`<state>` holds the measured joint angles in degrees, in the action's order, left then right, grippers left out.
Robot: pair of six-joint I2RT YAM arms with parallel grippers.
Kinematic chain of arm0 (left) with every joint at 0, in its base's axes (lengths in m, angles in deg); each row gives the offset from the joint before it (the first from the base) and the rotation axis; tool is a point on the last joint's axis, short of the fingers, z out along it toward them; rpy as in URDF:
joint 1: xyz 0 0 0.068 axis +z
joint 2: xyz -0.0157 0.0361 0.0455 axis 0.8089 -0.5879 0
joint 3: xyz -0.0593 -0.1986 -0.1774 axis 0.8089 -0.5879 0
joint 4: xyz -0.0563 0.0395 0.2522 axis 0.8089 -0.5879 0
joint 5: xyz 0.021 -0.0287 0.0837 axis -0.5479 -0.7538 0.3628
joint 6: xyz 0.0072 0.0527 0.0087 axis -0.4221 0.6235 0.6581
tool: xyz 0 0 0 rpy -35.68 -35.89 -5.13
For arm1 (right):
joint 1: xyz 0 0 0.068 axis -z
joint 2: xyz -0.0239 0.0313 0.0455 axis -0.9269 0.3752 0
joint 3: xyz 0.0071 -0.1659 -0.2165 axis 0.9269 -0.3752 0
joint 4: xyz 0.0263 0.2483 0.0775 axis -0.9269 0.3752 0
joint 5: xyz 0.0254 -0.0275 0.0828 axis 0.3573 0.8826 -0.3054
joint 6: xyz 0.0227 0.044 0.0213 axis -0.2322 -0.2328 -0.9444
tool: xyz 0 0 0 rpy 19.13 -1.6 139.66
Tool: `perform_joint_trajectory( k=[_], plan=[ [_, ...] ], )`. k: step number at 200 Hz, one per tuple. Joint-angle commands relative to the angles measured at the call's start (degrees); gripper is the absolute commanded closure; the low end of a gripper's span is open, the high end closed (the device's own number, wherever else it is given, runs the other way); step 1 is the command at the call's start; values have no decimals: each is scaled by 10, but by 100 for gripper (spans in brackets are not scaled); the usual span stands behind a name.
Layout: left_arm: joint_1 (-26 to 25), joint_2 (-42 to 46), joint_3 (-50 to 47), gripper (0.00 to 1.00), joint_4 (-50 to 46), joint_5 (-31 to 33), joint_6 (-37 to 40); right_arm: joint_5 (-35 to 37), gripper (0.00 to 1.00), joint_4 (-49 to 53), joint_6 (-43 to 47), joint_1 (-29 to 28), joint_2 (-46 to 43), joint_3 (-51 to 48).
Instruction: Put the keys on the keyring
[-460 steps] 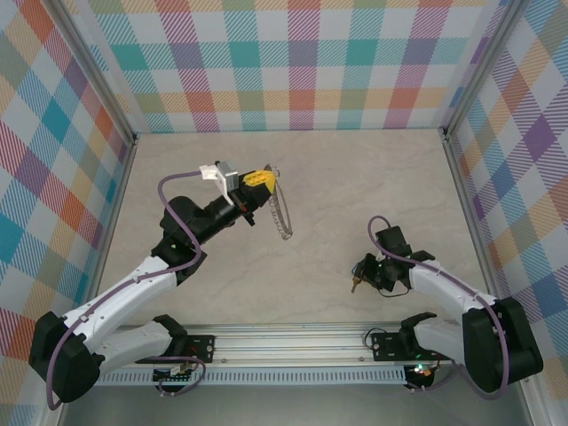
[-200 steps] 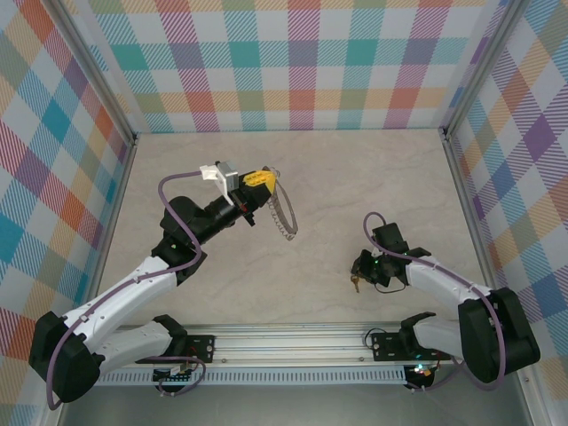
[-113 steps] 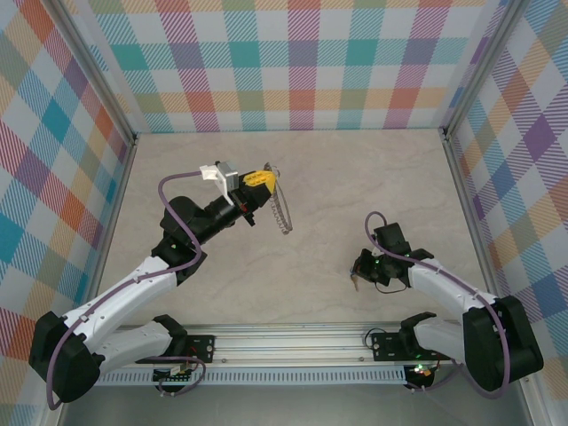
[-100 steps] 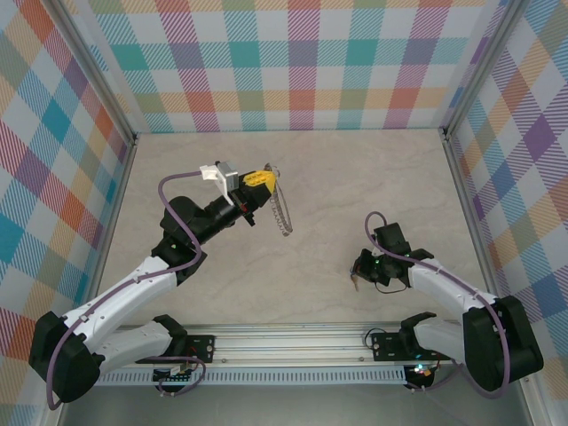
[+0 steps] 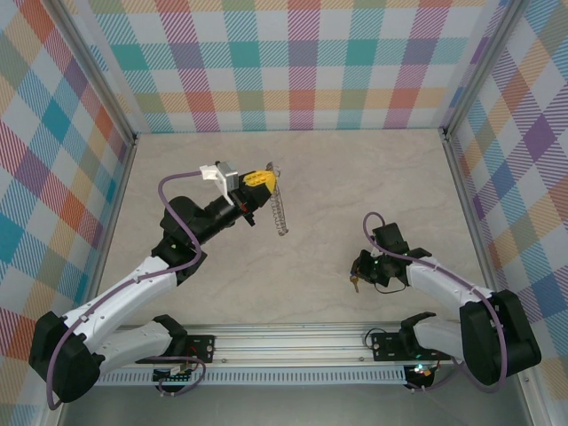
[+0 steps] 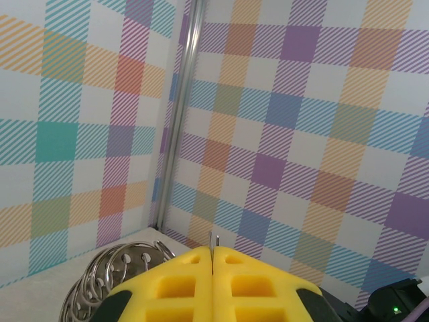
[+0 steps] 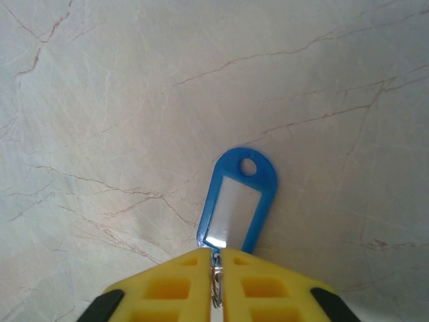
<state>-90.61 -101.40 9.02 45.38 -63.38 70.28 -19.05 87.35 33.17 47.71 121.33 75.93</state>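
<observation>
My right gripper (image 7: 216,265) pinches the keys (image 7: 236,201). 1 blue tag sticks out over the marble table (image 7: 100,100), its long axis straight ahead of the fingertips, hole end farthest. My left gripper (image 6: 212,258) is clamped on 1 keyring (image 6: 100,276), which sits beside its 2 fingers. A plaid wall (image 6: 301,134) is ahead.

A pale, marble-veined table (image 5: 337,177) is stretching away from a silver mounting rail (image 5: 293,342).
The rail is lying along the table's near edge, with black brackets sitting on it towards each end. Just beyond the rail's right end, a blue key tag (image 7: 238,201) with a white label is lying flat and low over the veined surface. Whether it is actually touching the tabletop is not showing clearly.
</observation>
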Motion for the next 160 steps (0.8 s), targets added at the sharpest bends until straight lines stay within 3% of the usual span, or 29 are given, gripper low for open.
perform_joint_trajectory(
  k=[1, 79, 101, 117, 160],
  plan=[
    [-7, 9, -1, 100, 31, 5, -5, -9, 83, -4, 5, -3, 6, 1],
    [-7, 12, 0, 100, 28, 7, -5, -13, 84, -12, 5, -3, 17, 1],
    [-7, 12, 1, 100, 27, 8, -3, -16, 88, -12, 5, -3, 19, 3],
    [-7, 12, 4, 100, 24, 7, -3, -18, 100, -10, 8, -3, 19, 7],
    [-7, 13, 5, 100, 11, 7, 1, -16, 100, 31, 52, -3, -23, 84]
  ],
)
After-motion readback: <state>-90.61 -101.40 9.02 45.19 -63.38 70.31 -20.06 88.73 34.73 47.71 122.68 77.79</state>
